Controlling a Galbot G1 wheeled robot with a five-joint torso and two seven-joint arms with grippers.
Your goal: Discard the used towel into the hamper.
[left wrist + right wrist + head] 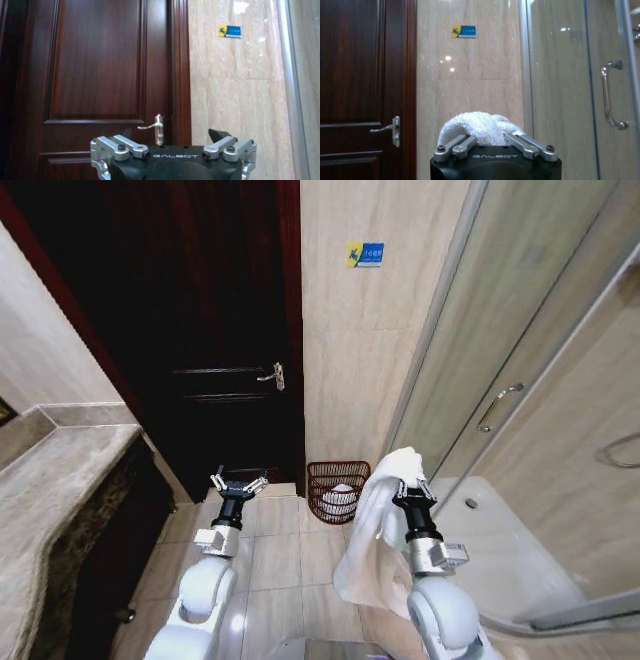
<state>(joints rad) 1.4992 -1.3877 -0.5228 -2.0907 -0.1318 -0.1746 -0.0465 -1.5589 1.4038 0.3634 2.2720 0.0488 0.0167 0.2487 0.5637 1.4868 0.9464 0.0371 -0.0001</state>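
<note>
the hamper [338,491] is a small dark reddish-brown wire basket with an open weave and a thicker rim, standing on the tiled floor [272,562] against the beige wall [360,360], between the dark wooden door [200,330] and the glass shower enclosure [520,360]; something white already lies inside it (what it is cannot be told). the towel [378,520] is white and fluffy, bunched at the top and hanging down in a long fold beside the right arm, nearer the robot than the hamper and just to its right in the head view. the right gripper [412,492] has its fingers [522,144] closed on the towel's upper end, held upright above the floor. the left gripper [237,486] is raised in front of the door with its fingers [122,147] spread wide and nothing between them. counted: one hamper, one towel in the grip, two grippers, one door with one lever handle [272,376], one small blue and yellow sign [365,255] on the wall, and one curved handle [498,405] on the shower door. a stone tabletop [50,480] runs along the robot's left.
</note>
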